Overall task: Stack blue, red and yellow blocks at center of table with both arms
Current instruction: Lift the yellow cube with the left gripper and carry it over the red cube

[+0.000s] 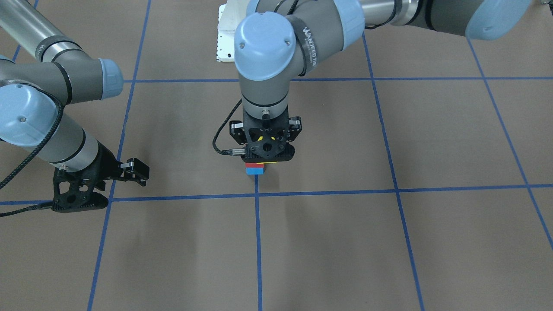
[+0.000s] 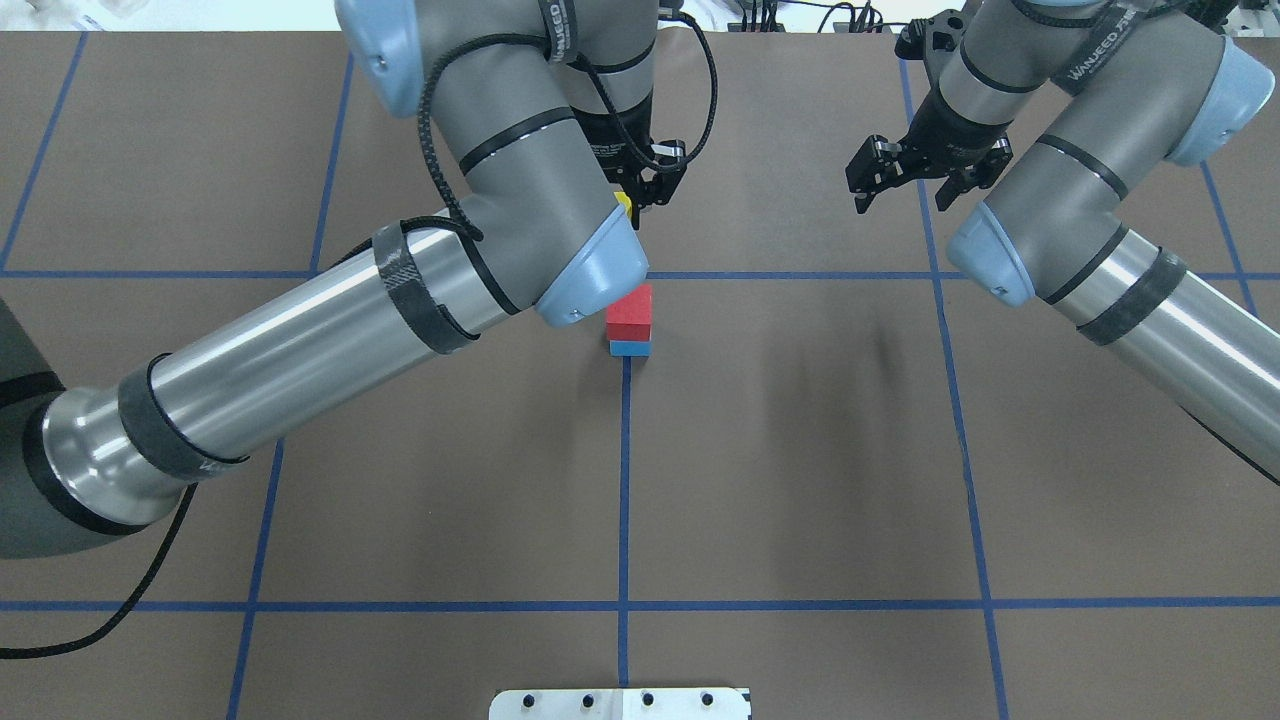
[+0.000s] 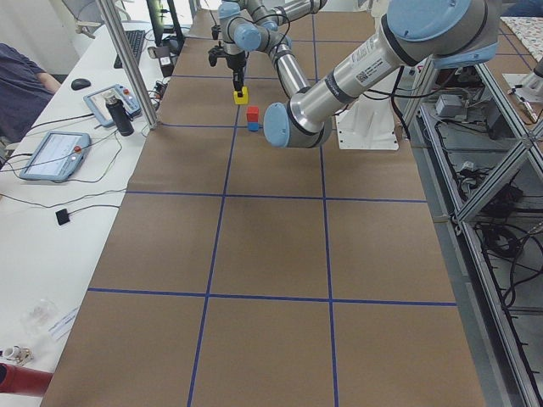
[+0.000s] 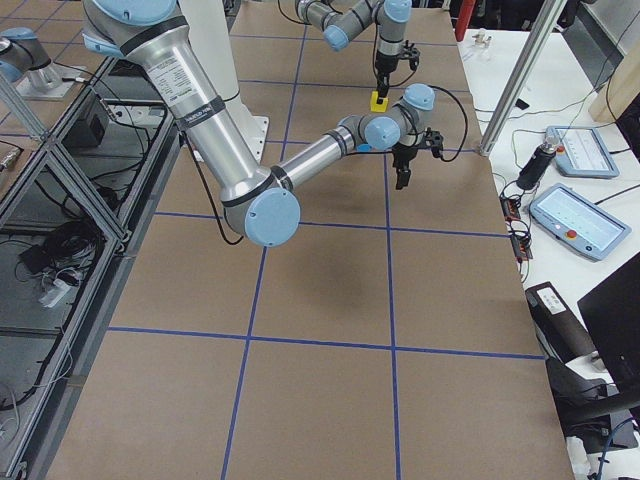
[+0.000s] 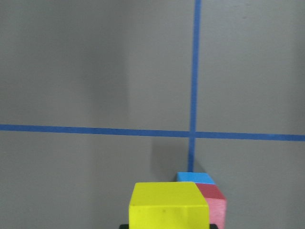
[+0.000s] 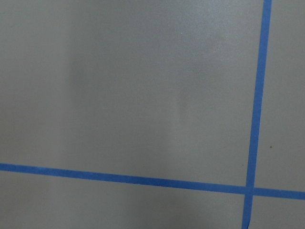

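A red block sits on a blue block at the table's center, where blue tape lines cross. The stack also shows in the front view, red over blue. My left gripper is shut on a yellow block and holds it just above the stack. In the left wrist view the yellow block fills the bottom, with the red block and blue block just behind it to the right. My right gripper is open and empty, off to the side above bare table.
The white robot base plate lies at the near table edge. Blue tape lines divide the brown table into squares. A side table with tablets and an operator stands beyond the far edge.
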Tool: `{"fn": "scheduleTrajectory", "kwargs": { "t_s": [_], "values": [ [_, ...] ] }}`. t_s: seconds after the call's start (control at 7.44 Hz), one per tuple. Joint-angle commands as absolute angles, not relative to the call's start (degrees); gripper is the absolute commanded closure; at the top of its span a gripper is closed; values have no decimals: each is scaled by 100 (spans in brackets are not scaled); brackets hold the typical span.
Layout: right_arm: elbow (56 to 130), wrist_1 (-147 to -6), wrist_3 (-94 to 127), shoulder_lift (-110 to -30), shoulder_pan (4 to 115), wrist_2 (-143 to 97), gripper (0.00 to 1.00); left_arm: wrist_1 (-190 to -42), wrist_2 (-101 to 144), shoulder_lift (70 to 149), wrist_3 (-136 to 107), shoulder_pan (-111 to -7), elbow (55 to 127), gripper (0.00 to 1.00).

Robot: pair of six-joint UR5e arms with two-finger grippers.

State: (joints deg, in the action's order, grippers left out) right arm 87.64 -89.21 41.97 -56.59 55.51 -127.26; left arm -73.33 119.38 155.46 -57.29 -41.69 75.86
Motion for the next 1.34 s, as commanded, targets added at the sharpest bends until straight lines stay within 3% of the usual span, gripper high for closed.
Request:
{"fn": "scheduleTrajectory", "kwargs": {
  "t_s": [0.0,1.21],
  "values": [
    [8789,-8921,4193,-5660,5616,-12744,1,-7383,11953,15592,-5643,-4017,7322,100],
    [8780,-8912,4140,-5678,5643,-12753,1,-7902,12014,15293,-5739,-3867,7391,100]
  ]
}}
